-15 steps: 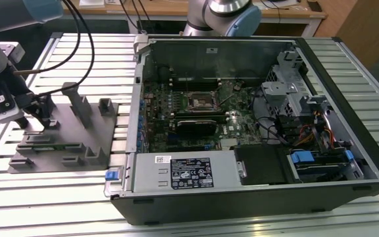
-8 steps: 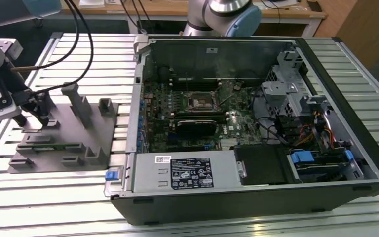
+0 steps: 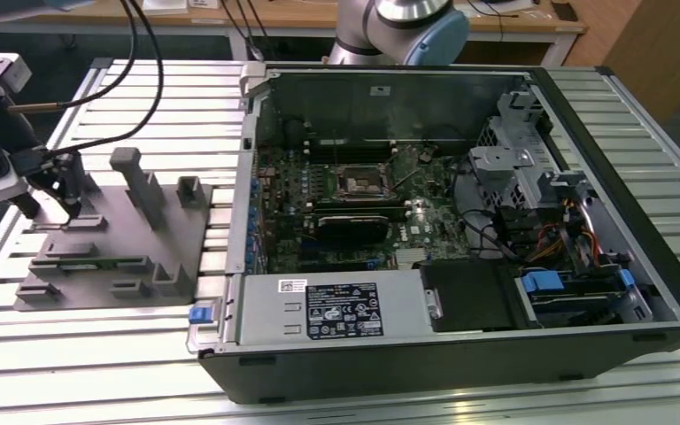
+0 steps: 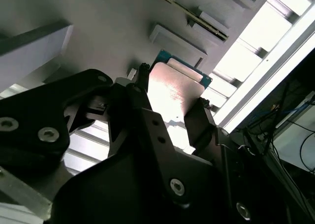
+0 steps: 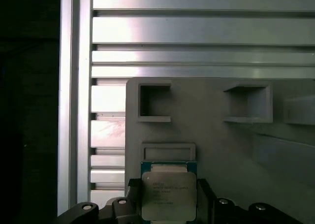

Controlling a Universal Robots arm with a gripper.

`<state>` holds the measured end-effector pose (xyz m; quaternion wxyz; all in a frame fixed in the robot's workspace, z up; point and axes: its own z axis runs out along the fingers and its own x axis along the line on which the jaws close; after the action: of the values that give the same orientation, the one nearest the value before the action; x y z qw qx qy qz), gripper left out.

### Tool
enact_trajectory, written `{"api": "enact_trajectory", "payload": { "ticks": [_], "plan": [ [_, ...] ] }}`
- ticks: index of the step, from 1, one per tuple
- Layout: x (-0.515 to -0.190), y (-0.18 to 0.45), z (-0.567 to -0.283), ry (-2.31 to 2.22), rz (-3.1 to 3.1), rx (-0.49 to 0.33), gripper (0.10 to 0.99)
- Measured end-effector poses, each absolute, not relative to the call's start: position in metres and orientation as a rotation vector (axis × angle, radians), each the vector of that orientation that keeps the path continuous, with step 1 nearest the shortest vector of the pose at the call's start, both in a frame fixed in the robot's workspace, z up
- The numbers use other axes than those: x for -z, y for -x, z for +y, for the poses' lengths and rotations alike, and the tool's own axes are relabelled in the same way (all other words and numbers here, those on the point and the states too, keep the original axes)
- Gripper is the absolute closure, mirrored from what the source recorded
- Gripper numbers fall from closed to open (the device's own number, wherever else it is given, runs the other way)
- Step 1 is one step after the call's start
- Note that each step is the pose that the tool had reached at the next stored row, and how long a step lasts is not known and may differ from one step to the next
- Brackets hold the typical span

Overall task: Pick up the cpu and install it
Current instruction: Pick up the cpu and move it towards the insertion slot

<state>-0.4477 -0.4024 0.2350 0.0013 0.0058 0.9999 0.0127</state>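
The cpu (image 5: 169,192), a flat square chip with a pale metal top and a green edge, sits between my gripper's (image 5: 169,197) two black fingers (image 4: 197,120) in both wrist views. The fingers press against two opposite edges of the cpu (image 4: 172,88). In the exterior view my gripper (image 3: 50,212) hangs low over the far left corner of the grey fixture block (image 3: 104,257). The cpu lies just over the fixture's surface; whether it still touches it I cannot tell. The black socket frame (image 3: 361,184) lies on the motherboard inside the open case.
The open computer case (image 3: 459,354) takes up the exterior view's right, with a drive cage (image 3: 529,168) and cables. Upright grey posts (image 3: 139,181) rise from the fixture close to my gripper. Ribbed aluminium table slats (image 3: 81,372) surround everything.
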Motion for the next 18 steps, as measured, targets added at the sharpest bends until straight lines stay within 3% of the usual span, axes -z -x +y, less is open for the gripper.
{"api": "enact_trajectory", "payload": {
  "ticks": [18],
  "plan": [
    [-0.264, 0.448, -0.402, -0.018, 3.139, -0.039, 0.549]
  ]
}}
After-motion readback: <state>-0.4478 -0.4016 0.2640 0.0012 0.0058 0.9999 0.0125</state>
